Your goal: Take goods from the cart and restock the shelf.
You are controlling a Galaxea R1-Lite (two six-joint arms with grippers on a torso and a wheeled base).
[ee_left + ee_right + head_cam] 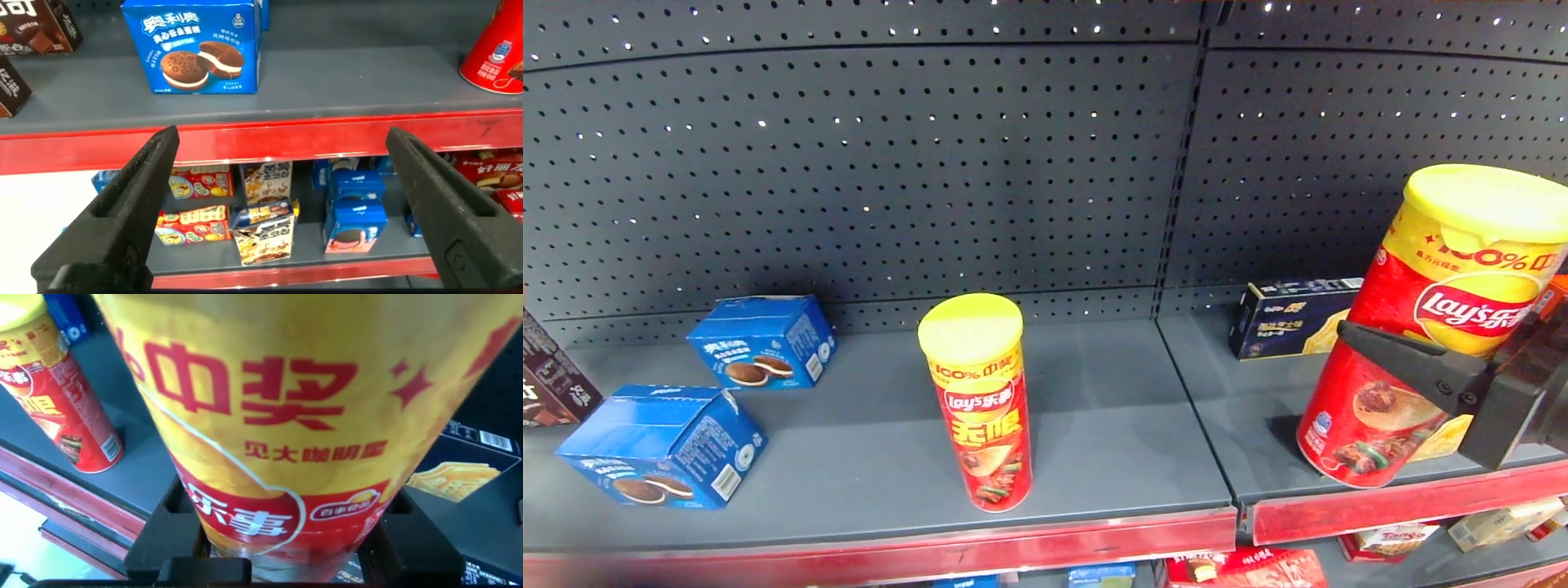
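- left gripper (pixel 282 204) is nearest, out in front of the shelf (pixel 1111 425) and left of the standing can (pixel 980 400). Jaws are spread wide with nothing between them.
- Just past its fingers (pixel 122 212) is the red edge strip (pixel 270 135), which runs below the standing can's base. Under the strip sits a lower tier of mixed boxes (pixel 265 220).
- right gripper (pixel 1421 376) is well right of the standing can, at the shelf front. Jaws are clamped on the held can (pixel 1445 327), gripping around mid-body.
- held can: same red body and yellow lid as the standing can, tilted with its top leaning right. Its base is down by the shelf front; can't tell if it touches the deck.
- standing can: upright, near the front edge and free of both grippers.
- near blue box (pixel 666 445) is far left of the standing can, at about the same depth.
- brown box (pixel 551 376) is further left again, cut off by the view edge.
- far blue box (pixel 764 341) is left of the standing can and set back, apart from the near one. That makes 2 blue cookie boxes.
- dark blue box (pixel 1290 317) is right of the standing can and deep, behind the held can.
- pegboard (pixel 931 163) is the back wall behind the standing can.
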